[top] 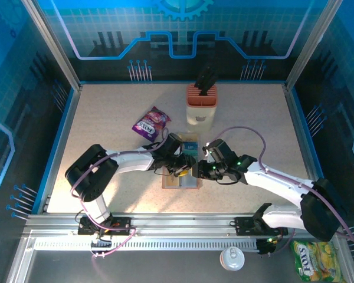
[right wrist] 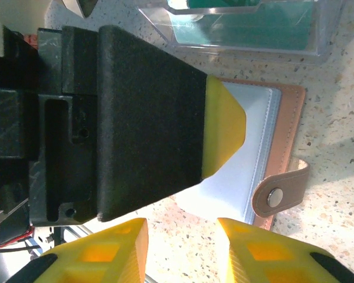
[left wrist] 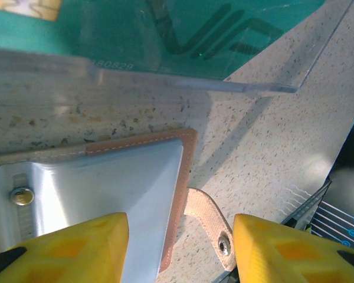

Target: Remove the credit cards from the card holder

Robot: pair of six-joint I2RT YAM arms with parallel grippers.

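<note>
The card holder [top: 189,181] lies open and flat on the table between the two arms, with its grey-blue pocket [left wrist: 106,183] and brown rim facing up. Its strap with the snap [left wrist: 215,227] sticks out sideways. My left gripper [left wrist: 180,247] is open over the holder's rim and strap, pinching nothing. One of its fingers [right wrist: 224,127] lies over the pocket. My right gripper [right wrist: 183,250] is open just off the holder's edge, with bare table between its fingers. Teal credit cards [left wrist: 194,29] show through a clear plastic sleeve [right wrist: 248,23] just beyond the holder.
A cream-and-orange knife block [top: 200,106] stands behind the sleeve. A purple snack packet [top: 151,122] lies to its left. Off the table's near edge are a white cup lid [top: 231,257] and a yellow snack bag [top: 312,259].
</note>
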